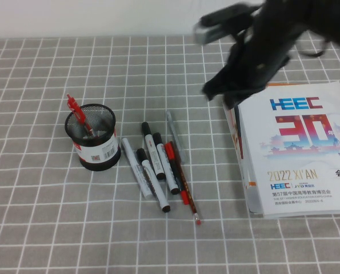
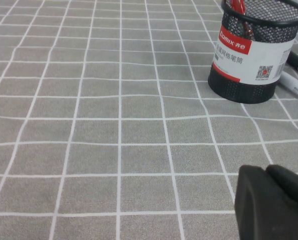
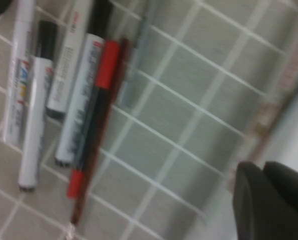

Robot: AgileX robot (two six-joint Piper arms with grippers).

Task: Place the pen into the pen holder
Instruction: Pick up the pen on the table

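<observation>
The slim grey pen (image 1: 172,129) lies on the checked cloth at the right edge of a cluster of markers; it shows blurred in the right wrist view (image 3: 137,55). The black mesh pen holder (image 1: 93,138) stands to the left of the cluster with a red pen (image 1: 76,112) upright in it, and it also shows in the left wrist view (image 2: 254,50). My right gripper (image 1: 220,89) hovers above the cloth, behind and to the right of the grey pen, shut and empty (image 3: 269,200). My left gripper (image 2: 269,200) is shut and empty, low over the cloth, well short of the holder.
Several white black-capped markers (image 1: 153,152) and a red pen (image 1: 179,174) lie beside the grey pen. A white stack of booklets (image 1: 298,154) lies at the right, under my right arm. Grey checked cloth covers the table.
</observation>
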